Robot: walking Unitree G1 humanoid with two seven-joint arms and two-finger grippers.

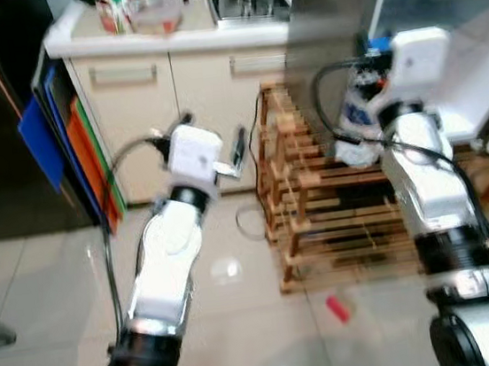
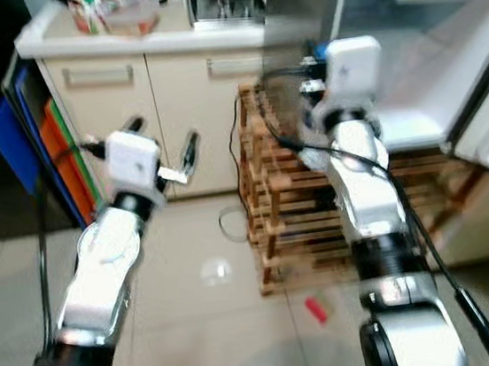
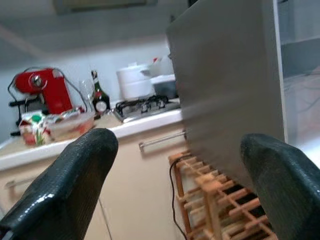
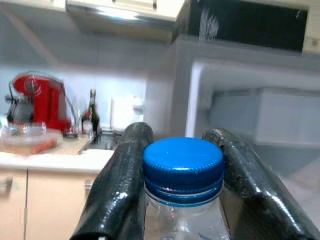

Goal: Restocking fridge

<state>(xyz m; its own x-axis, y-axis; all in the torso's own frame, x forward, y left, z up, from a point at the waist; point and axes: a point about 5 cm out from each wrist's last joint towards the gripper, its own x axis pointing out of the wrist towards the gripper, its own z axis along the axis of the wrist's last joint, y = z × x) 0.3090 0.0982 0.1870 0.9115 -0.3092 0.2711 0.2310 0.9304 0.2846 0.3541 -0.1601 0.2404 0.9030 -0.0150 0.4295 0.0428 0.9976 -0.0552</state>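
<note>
The right gripper (image 4: 182,200) pinches a clear plastic bottle (image 1: 356,111) just under its blue cap (image 4: 183,165), one finger on each side of the neck — in the head views it hangs at upper right, beside the wooden rack (image 1: 336,198) and before the open fridge (image 2: 416,55). The bottle looks light but smooth and a bit squashy, so the stiff neck ring seems the safest hold. The left gripper (image 2: 162,148), left of centre, has its jaws spread wide around nothing.
</note>
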